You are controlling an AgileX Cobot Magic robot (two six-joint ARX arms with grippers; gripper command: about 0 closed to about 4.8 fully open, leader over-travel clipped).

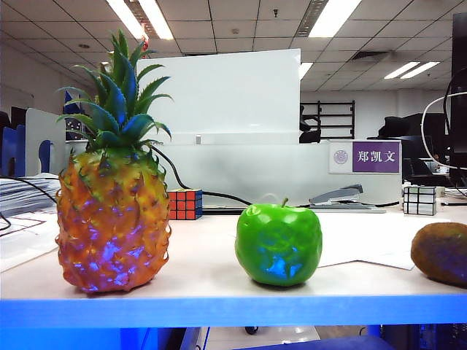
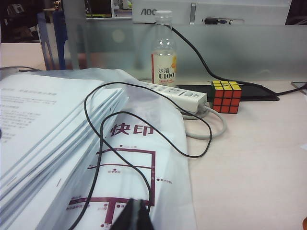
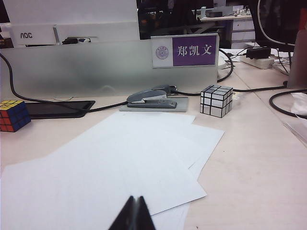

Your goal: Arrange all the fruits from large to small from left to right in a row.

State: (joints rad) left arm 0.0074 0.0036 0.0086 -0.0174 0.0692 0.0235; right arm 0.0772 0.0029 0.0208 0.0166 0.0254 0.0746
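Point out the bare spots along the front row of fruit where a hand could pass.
Free: the tabletop between pineapple and green apple, and between apple and kiwi. Crowded behind: Rubik's cube, stapler, mirror cube. Both grippers sit shut, back.

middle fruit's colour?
Glossy green, with a short stem: the plastic apple, between pineapple and brown kiwi. Exterior view shows it best.

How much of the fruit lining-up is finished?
It looks done: the big orange plastic pineapple stands at left, the glossy green apple in the middle, the small brown fuzzy kiwi at right. Nothing is in hand: the left pincer and right pincer are shut, empty, away from the fruit. Nothing seems left.
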